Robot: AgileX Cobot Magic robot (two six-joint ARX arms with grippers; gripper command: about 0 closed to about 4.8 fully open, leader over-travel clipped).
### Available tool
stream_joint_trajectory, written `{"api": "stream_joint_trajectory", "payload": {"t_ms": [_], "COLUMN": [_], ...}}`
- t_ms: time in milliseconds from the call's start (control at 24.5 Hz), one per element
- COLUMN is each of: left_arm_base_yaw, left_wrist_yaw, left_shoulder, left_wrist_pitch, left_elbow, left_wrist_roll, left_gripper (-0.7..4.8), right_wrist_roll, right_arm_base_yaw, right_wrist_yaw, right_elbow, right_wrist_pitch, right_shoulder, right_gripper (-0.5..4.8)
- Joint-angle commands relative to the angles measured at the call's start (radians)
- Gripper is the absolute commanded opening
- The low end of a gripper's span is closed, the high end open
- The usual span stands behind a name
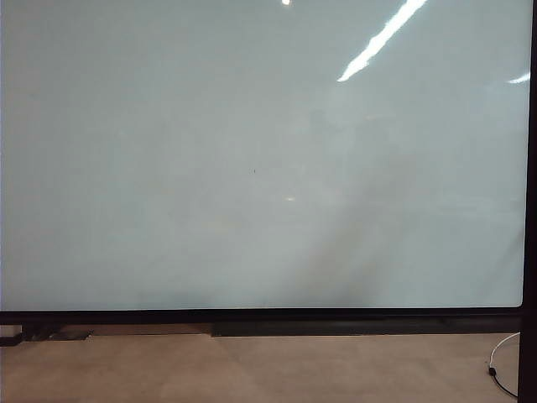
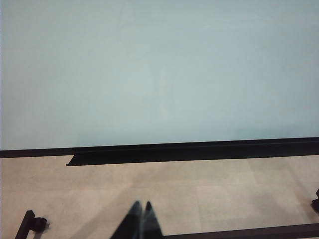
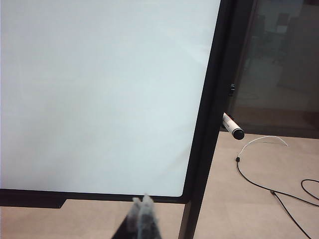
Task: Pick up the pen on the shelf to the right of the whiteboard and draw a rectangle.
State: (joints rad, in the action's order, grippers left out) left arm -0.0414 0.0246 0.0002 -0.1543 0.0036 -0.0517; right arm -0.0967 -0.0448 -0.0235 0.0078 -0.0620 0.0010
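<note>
The whiteboard [image 1: 252, 159] fills the exterior view, glossy and blank, with a thin black frame; neither arm shows there. It also appears as the whiteboard [image 2: 159, 69] in the left wrist view and the whiteboard [image 3: 99, 94] in the right wrist view. No rectangle is on it. The pen [image 3: 232, 126], pale with a dark tip, sticks out just past the board's black right frame post [image 3: 212, 109]. My right gripper [image 3: 142, 200] is shut and empty, well short of the pen, near the board's lower right corner. My left gripper [image 2: 141, 204] is shut and empty, over the floor in front of the board.
A black tray rail [image 2: 189, 152] runs under the board's lower edge. A white and black cable [image 3: 269, 164] lies on the beige floor to the right of the post. A dark glass wall [image 3: 284, 59] stands behind it. A black stand foot [image 2: 30, 223] shows low down.
</note>
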Motion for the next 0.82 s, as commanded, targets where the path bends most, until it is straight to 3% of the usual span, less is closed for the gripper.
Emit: {"api": "stream_joint_trajectory", "payload": {"t_ms": [41, 367, 530, 653, 734, 816], "left_arm_base_yaw": [0.000, 0.000, 0.000, 0.000, 0.000, 0.000], "left_wrist_yaw": [0.002, 0.002, 0.002, 0.002, 0.002, 0.002], "left_shoulder": [0.000, 0.000, 0.000, 0.000, 0.000, 0.000], "left_wrist_pitch": [0.006, 0.006, 0.006, 0.006, 0.006, 0.006], "left_elbow": [0.004, 0.004, 0.004, 0.004, 0.004, 0.004], "left_wrist_roll": [0.000, 0.000, 0.000, 0.000, 0.000, 0.000], "left_gripper": [-0.05, -0.05, -0.05, -0.05, -0.05, -0.05], "right_wrist_roll": [0.003, 0.021, 0.194, 0.265, 0.231, 0.176], "right_arm_base_yaw": [-0.001, -0.001, -0.002, -0.002, 0.000, 0.000], "right_wrist_yaw": [0.000, 0.008, 0.258, 0.246, 0.186, 0.189], "right_elbow": [-0.006, -0.006, -0.003, 0.063, 0.222, 0.293], "right_wrist_pitch": [-0.010, -0.012, -0.150, -0.123, -0.010, -0.035], "right_shoulder": [0.000, 0.000, 0.000, 0.013, 0.113, 0.212], "right_gripper": [-0.09, -0.09, -0.09, -0.09, -0.09, -0.09]}}
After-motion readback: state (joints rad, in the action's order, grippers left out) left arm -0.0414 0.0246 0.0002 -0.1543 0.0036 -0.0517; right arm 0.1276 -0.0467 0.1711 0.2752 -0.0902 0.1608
